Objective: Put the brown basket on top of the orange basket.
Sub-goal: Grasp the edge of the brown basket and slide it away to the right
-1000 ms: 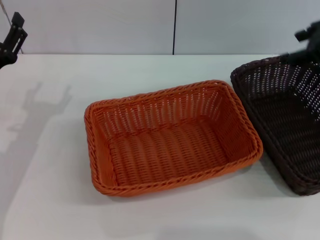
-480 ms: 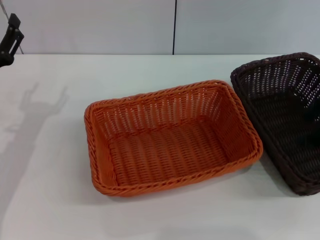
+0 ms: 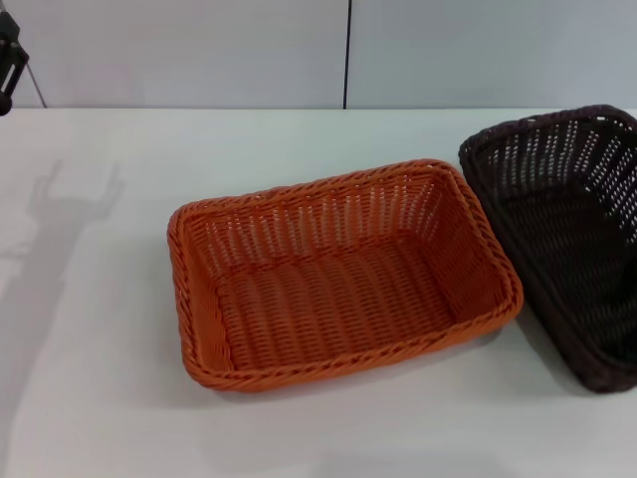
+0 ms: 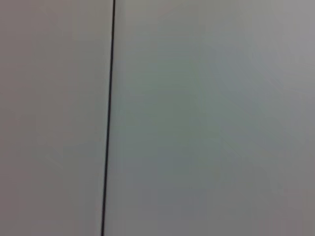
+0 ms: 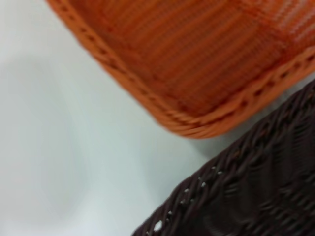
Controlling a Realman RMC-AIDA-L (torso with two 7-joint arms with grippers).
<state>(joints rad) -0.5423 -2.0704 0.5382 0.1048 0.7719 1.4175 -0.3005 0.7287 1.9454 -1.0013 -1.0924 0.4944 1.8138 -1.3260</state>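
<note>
The orange basket [image 3: 343,274] sits in the middle of the white table, its hollow facing up. The brown basket [image 3: 572,239] stands just to its right, partly cut off by the picture's edge, with its near-left rim close beside the orange rim. In the right wrist view the orange basket [image 5: 197,64] and the braided brown basket rim [image 5: 246,196] fill the picture close up, a strip of table between them. My left gripper [image 3: 8,60] shows only as a dark piece at the far left edge, high above the table. My right gripper is low in the brown basket, at the right edge.
The white table [image 3: 119,398] stretches left and in front of the baskets, with the left arm's shadow [image 3: 55,214] on it. A pale wall with a dark vertical seam [image 3: 347,50] stands behind; the left wrist view shows only that wall seam [image 4: 108,118].
My right gripper, seen at the brown basket's far rim a second ago, has moved down into the basket. The left gripper has drifted further left. Both baskets stay about where they were.
</note>
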